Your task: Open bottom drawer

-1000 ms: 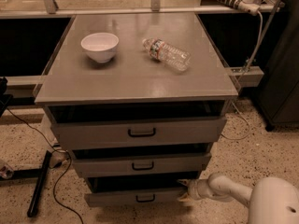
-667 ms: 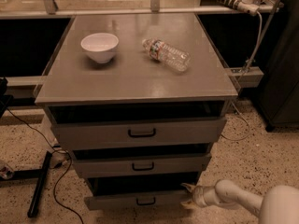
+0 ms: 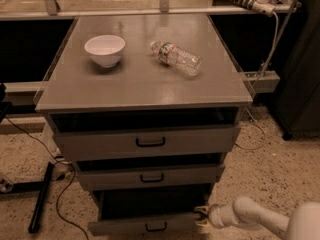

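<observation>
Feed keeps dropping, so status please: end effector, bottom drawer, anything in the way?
Low right, end effector at bottom drawer front's right end. Drawer partly out. Nothing seen blocking it.

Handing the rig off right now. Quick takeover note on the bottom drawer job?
Gripper: low, at the right end of the bottom drawer front, arm reaching in from the right.
Bottom drawer: looks pulled out partway, with a dark opening above its front. The gripper is not on its black handle.
Done: drawer seems partly open.
Left: probably pull it further out, then back the arm off.
Nearby: white bowl and water bottle, lying on its side, on the cabinet top.
</observation>
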`<state>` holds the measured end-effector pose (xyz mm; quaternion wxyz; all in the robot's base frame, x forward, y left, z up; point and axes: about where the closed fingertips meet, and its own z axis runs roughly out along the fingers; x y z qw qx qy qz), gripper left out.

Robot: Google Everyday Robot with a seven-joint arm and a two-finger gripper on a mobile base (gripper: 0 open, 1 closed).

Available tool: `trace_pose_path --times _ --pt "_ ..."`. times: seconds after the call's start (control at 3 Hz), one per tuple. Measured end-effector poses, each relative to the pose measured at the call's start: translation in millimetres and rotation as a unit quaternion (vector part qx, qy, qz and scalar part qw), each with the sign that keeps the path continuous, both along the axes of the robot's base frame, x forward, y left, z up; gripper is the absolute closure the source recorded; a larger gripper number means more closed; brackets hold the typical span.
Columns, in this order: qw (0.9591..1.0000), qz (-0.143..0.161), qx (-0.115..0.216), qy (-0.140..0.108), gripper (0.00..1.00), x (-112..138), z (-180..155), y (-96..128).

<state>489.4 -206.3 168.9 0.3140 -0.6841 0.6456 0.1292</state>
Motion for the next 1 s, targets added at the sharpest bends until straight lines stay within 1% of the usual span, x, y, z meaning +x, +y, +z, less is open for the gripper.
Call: trace_pose_path --times 0.33,0.67,1.0 --pt "1.0 0.0 0.0 0.0 1.0 -1.7 5.3 0.0" --pt "1.0 0.0 0.0 0.0 0.82 -1.7 5.3 0.0" --pt "1.0 0.0 0.0 0.0 0.58 -1.7 5.2 0.1"
